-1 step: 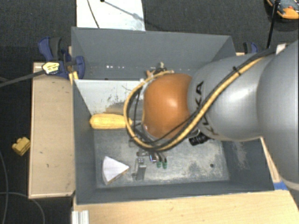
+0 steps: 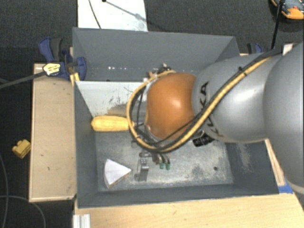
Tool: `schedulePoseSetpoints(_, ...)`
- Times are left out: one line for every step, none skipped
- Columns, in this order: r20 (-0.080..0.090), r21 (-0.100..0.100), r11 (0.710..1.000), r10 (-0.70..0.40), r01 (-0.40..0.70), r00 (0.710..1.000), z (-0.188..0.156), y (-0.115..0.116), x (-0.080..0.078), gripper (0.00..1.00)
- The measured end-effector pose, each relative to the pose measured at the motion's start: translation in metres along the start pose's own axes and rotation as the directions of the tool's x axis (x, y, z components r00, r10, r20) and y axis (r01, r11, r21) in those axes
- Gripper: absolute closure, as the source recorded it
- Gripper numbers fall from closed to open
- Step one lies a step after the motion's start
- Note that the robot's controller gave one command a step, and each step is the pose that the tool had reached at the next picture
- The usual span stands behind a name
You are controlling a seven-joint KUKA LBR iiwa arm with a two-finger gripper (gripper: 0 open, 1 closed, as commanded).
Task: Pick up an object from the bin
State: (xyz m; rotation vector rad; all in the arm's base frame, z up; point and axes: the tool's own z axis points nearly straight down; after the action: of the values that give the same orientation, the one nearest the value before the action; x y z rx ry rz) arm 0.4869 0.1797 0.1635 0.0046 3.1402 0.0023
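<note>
two loose things lay in the grey metal bin [image 2: 156, 51]: a yellow piece shaped like a corn cob [image 2: 110, 124] and a white pointed piece [image 2: 115, 171]. the end effector [image 2: 151, 166] hung low over the bin floor, near the front wall, under the arm's rounded orange cover [image 2: 170, 103]. the white piece lay just beside it on the view's left, with its tip turned toward the end effector; we could not tell whether the two touched. the yellow cob lay farther off, up and to the left, at the foot of the pale sloping wall. its right end was hidden behind the black and yellow cables [image 2: 135, 109] looped round the orange cover. we could not tell whether the end effector was open or closed.

the cob was long, matte and rounded at its left end. the white piece looked smooth and wedge-shaped, broad at the left and narrowing to the right. the bin floor was dull, scuffed metal with pale speckles. the arm [image 2: 247, 103] had a smooth, glossy grey shell, and the orange cover was shiny and dome-like.
</note>
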Motion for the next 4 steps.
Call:
schedulePoseSetpoints(0.006, 0.001, 0.994, -0.114, 0.114, 0.993, 0.017, 0.020, -0.007, 0.00)
schedulePoseSetpoints(0.001, 0.000, 0.981, -0.194, 0.194, 0.981, 0.058, 0.038, -0.015, 0.00)
schedulePoseSetpoints(-0.003, 0.001, 0.998, -0.069, 0.069, 0.998, 0.078, 0.047, -0.014, 0.00)
schedulePoseSetpoints(0.001, 0.000, 0.950, -0.313, 0.313, 0.950, 0.084, 0.056, -0.014, 0.00)
